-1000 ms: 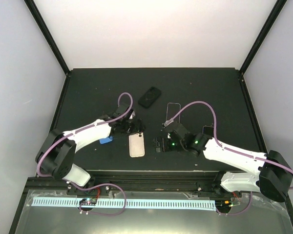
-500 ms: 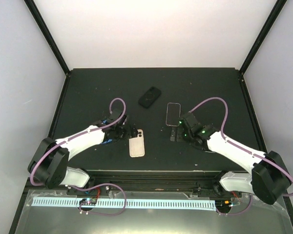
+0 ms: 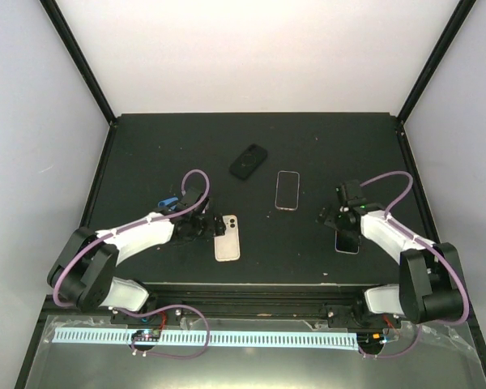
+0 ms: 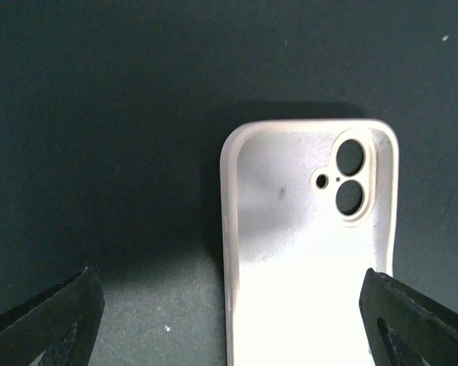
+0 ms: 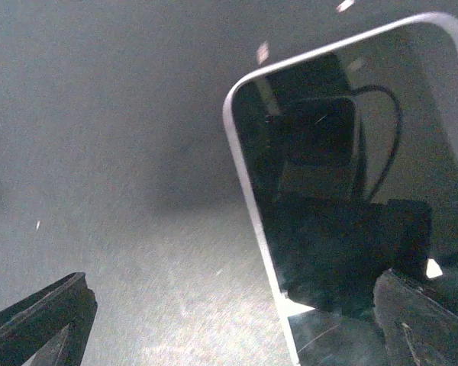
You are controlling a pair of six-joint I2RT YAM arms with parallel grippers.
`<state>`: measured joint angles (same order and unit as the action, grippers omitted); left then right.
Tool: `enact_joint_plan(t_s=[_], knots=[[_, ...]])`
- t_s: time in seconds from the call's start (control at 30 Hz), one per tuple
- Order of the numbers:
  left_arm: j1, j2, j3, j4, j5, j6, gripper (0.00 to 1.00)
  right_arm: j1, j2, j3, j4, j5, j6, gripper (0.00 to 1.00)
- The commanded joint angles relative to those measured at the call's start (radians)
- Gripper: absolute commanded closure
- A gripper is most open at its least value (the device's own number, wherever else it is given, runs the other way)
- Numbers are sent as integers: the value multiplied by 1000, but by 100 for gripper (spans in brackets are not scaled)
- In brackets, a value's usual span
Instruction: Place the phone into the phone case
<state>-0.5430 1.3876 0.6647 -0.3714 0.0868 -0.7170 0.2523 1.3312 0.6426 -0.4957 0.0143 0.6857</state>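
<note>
**While both grippers are standing open, phone and case are lying apart**

Since nothing is sitting inside the white phone case point(image 4: 305, 252), the task is looking barely begun. The case is lying hollow side up on the black table point(image 4: 99, 114), with its camera cutout point(image 4: 349, 179) at the end nearest the left gripper point(image 4: 229, 278). That gripper's jaws are spread wide and gripping nothing. The case is lying between its fingers and just ahead of them, nearer the right-hand one.

The right gripper point(image 5: 230, 280) is likewise gaping and empty. It is hanging close over a silver-rimmed phone point(image 5: 351, 229), which is resting screen up ahead of its fingers, toward the right-hand one.

From overhead two phones are showing. A pale-edged phone point(image 3: 287, 190) is lying well off from the right gripper, on the left arm's side, and a darker phone point(image 3: 347, 241) is lying just beside the right wrist. Which of them the wrist camera is seeing I cannot tell.

By my judgement, all the real work is remaining: gripping the phone, carrying it across to the case, lining it up and pressing it in.
</note>
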Motion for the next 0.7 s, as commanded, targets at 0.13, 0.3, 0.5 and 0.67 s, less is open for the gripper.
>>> enact_joint_plan(t_s=[0.13, 0.3, 0.5, 0.67], knots=[[5, 2, -30, 77, 57, 31, 10, -151, 12, -37, 44, 34, 12, 0], [6, 13, -31, 107, 106, 29, 12, -190, 42, -33, 58, 46, 5, 0], [5, 16, -36, 121, 136, 21, 13, -199, 59, -18, 43, 78, -11, 0], [5, 8, -50, 144, 165, 18, 13, -199, 64, -22, 31, 76, -28, 0]])
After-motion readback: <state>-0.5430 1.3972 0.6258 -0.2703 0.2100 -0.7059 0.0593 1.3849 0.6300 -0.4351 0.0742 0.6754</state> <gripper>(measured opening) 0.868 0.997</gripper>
